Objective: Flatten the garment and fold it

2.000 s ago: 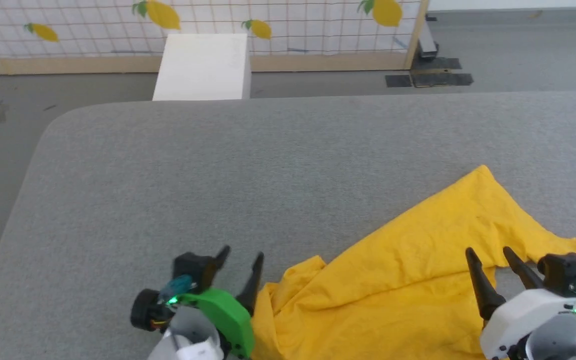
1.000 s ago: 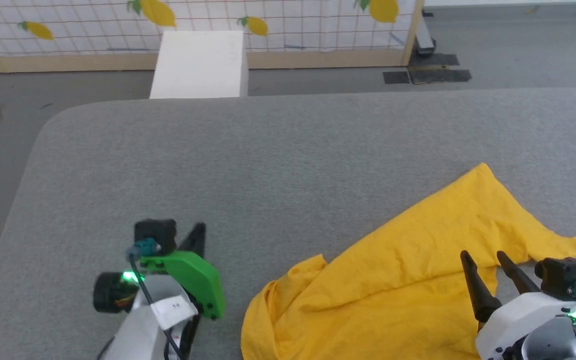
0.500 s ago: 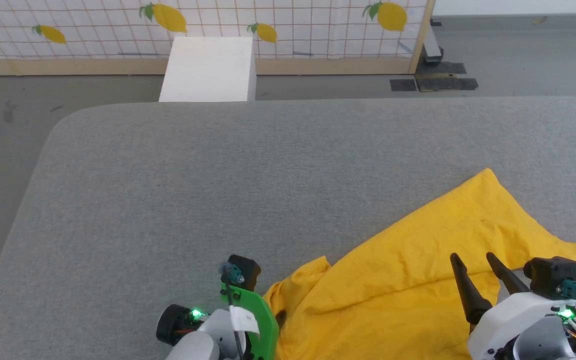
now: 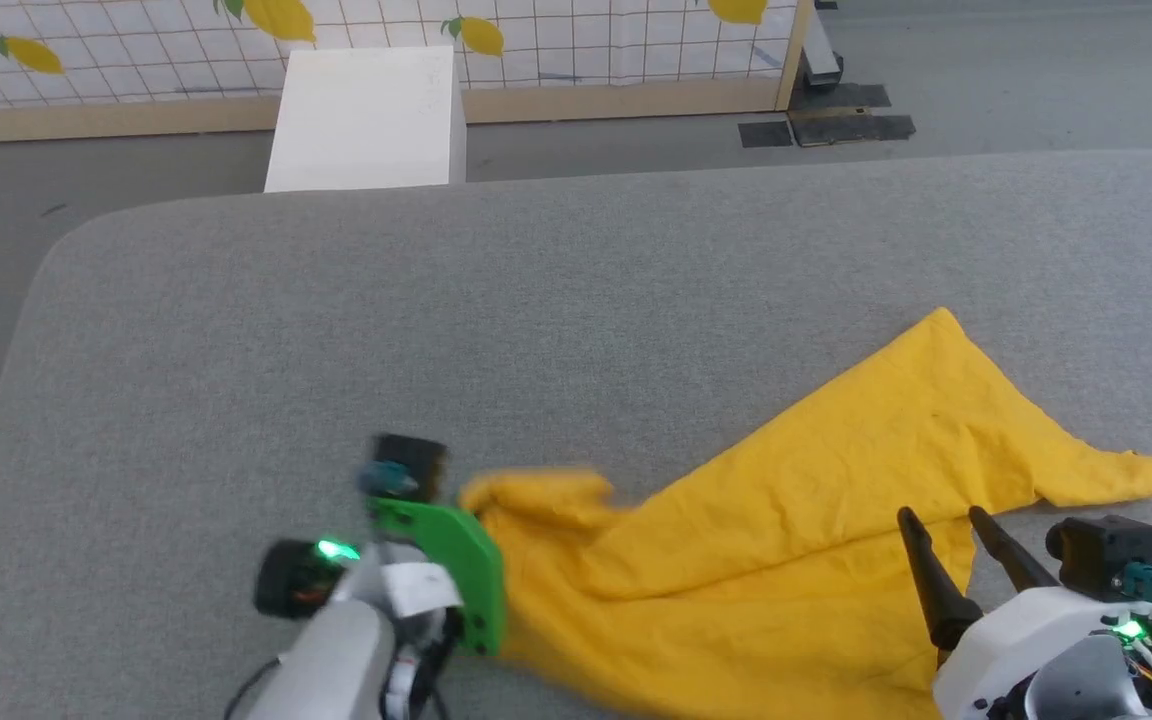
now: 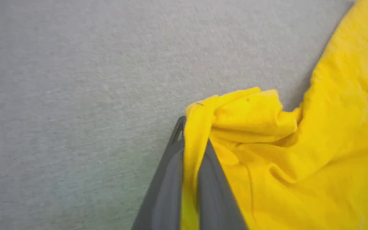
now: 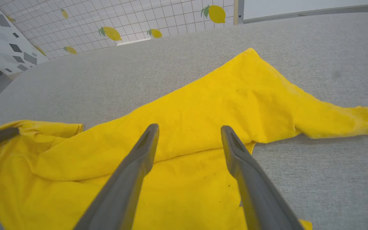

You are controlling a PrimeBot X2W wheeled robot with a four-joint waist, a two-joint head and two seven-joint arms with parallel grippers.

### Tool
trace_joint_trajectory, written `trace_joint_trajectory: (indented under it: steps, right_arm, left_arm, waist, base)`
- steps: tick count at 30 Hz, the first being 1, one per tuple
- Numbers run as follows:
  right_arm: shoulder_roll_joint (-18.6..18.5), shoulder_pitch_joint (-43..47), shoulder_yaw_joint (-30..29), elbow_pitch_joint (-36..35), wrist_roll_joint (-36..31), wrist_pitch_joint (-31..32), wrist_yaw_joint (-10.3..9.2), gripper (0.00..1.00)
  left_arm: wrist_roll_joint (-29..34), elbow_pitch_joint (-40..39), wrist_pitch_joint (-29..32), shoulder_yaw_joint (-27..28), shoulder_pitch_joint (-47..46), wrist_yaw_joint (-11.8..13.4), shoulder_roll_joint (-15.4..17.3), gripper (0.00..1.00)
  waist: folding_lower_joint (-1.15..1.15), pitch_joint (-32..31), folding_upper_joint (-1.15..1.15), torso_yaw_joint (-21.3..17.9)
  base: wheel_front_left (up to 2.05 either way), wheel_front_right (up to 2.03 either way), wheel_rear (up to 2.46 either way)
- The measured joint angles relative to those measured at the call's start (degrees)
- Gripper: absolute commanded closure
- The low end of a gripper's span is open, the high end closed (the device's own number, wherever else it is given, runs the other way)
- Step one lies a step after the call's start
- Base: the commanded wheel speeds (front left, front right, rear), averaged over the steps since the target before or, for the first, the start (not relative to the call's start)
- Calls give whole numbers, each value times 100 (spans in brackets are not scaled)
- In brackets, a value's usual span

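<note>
1. Grey padded tabletop point(image 4: 436, 330) is carrying everything. Along its near edge, toward the robot's right, the bright yellow cotton T-shirt point(image 4: 816, 520) is lying rumpled and doubled over itself, with no print showing.
2. Nearest on the left, the left gripper point(image 5: 192, 140) is pinching a bunched fold at the shirt's left end, its dark fingers pressed together with cloth between them.
3. On the near right, the right gripper point(image 6: 189, 127) is hovering low over the shirt's near part, fingers spread wide and holding nothing.
4. The cloth is looking thin, light and limp, so it is likely going to sag and drag on the nap rather than slide freely. A single-layer hold at a hem corner or shoulder seam would probably be spreading it better than a pinch that is gathering several layers.
5. Farther out, one pointed corner of the shirt is reaching toward the table's middle, and a narrow tail is trailing off to the right.
6. Beyond the far edge, a white box point(image 4: 366, 120) is standing on the grey floor point(image 4: 1036, 80) before a white grid backdrop with lemon prints point(image 4: 586, 40).
</note>
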Motion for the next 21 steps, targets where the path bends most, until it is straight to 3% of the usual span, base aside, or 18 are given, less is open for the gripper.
trace_joint_trajectory:
  steps: [6,8,13,14,15,18,21]
  right_arm:
    - [0,-17,-115,14,-1,-4,0,0]
    - [0,-35,-133,13,-1,-3,0,0]
    - [0,-44,-189,11,-1,9,0,0]
    - [1,-44,-198,8,-1,57,0,0]
    - [1,-44,-207,8,-1,116,0,0]
    - [2,-44,-255,77,-2,378,0,0]
    - [0,-53,-260,172,0,739,0,0]
  left_arm:
    - [-4,-375,-1924,898,34,738,-82,100]
    - [-63,-386,-2159,1129,154,902,-81,100]
    - [-211,-272,-2096,1378,730,1118,-60,100]
    - [-275,-221,-1979,1414,851,1121,-64,71]
    - [-405,-165,-1784,1427,970,1118,-65,0]
    - [-622,-134,-1612,1432,1238,1033,-87,0]
    - [-765,-335,-2040,1504,1298,891,-120,0]
  waist:
    - [0,-40,0,174]
    - [0,-60,0,241]
    - [0,-103,0,414]
    - [0,-111,0,448]
    - [0,-116,0,480]
    - [0,-116,0,551]
    - [0,-77,0,604]
  base:
    - [0,0,0]
    - [0,0,0]
    - [0,0,0]
    - [0,0,0]
    - [0,0,0]
    - [0,0,0]
    - [0,0,0]
